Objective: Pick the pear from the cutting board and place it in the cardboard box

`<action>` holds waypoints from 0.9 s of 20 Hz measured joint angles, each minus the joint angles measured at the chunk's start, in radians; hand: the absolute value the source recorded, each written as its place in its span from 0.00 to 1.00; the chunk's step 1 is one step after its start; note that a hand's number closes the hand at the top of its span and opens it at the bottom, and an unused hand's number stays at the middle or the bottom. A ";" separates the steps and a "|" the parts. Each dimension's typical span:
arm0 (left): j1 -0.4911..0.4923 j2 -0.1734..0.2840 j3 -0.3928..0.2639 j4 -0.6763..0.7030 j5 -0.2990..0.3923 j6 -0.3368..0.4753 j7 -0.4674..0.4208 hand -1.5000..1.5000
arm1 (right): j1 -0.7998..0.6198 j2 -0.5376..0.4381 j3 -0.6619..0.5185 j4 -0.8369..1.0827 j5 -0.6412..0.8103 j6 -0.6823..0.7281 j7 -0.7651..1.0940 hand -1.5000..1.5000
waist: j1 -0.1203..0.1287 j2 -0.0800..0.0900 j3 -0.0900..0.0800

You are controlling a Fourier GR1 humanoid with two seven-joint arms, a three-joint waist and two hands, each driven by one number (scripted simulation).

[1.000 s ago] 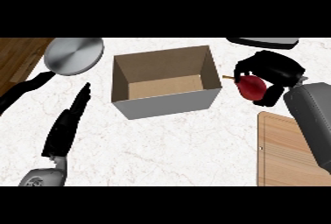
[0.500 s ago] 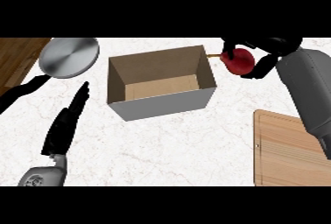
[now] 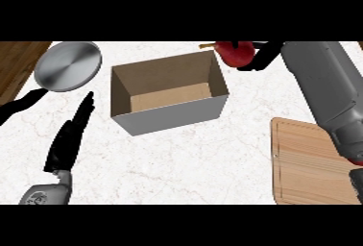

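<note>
The step in hand is the carry: the pear [image 3: 236, 52], red-skinned with a short stem pointing left, is off the cutting board [image 3: 312, 163] and up in the air at the far right, just beyond the far right corner of the cardboard box [image 3: 170, 93]. The right robot hand [image 3: 260, 54] holds it, dark fingers curled round its right side, but most of the fruit shows. The grey right forearm runs from the near right edge up over the cutting board's far end to that hand, stretched well forward.

The box stands open-topped on the marble tabletop [image 3: 199, 163], its brown floor visible. The pear is not yet over the opening; it sits beside the rim, not above the cavity. By my reading, the next move calls for a shift left and slightly nearer, until the fruit hangs over the box floor, then a lowering and release.

The left robot hand [image 3: 69, 137] rests at the near left, fingers straight and pointing away, holding nothing. A round steel plate [image 3: 68, 66] lies at the far left.
</note>
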 measured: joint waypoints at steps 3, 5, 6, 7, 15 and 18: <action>0.011 0.003 0.003 -0.002 0.000 -0.001 -0.005 0.50 | -0.056 0.025 0.010 0.030 -0.031 0.022 0.015 1.00 | -0.010 -0.005 -0.001; 0.020 -0.001 0.003 -0.003 -0.001 0.003 -0.005 0.50 | -0.090 0.052 0.021 0.048 -0.043 0.032 0.026 1.00 | -0.020 -0.009 -0.001; 0.037 -0.003 0.001 -0.009 -0.004 0.005 -0.012 0.50 | -0.106 0.066 0.025 0.059 -0.047 0.033 0.032 1.00 | -0.021 -0.010 -0.001; 0.036 -0.001 0.002 -0.007 -0.006 0.006 -0.014 0.50 | -0.125 0.081 0.029 0.072 -0.051 0.034 0.039 1.00 | -0.023 -0.010 -0.001; 0.043 0.019 0.035 -0.005 0.015 -0.007 -0.016 0.50 | -0.211 0.223 0.084 0.139 -0.043 0.026 0.098 1.00 | -0.047 -0.016 -0.002; 0.045 0.023 0.042 -0.009 0.015 -0.008 -0.016 0.50 | -0.207 0.277 0.121 0.162 -0.027 0.009 0.111 1.00 | -0.049 -0.017 -0.002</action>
